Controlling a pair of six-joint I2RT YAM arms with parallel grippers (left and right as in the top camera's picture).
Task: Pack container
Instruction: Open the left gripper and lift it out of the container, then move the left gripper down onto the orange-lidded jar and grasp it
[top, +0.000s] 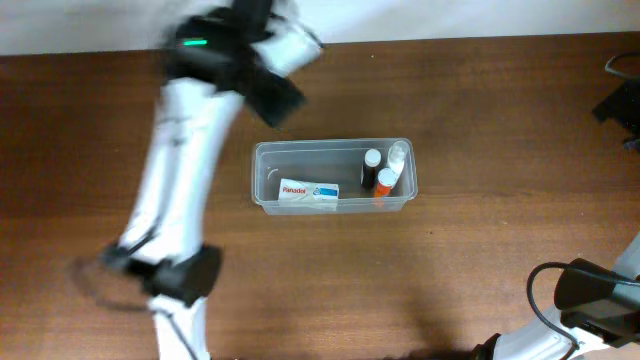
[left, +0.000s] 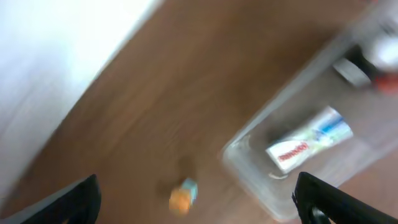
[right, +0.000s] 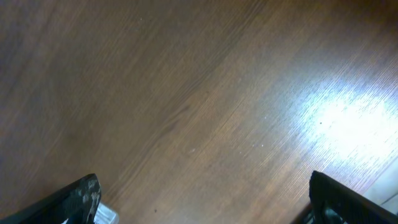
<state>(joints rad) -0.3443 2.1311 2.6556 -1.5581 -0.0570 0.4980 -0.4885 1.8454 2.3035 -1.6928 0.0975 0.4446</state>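
My left tool (left: 196, 186) hangs with its fingers (left: 74, 202) spread wide and nothing between them, above the surface (top: 480, 100) just off one end of the container (top: 330, 146). A small orange item (left: 182, 196), too blurred to name, lies below it. The container sits mid-surface holding a white box (top: 308, 192) lying flat and small bottles (top: 385, 184) at its other end. My right tool (right: 202, 190) is just as wide apart and grips nothing over bare wood.
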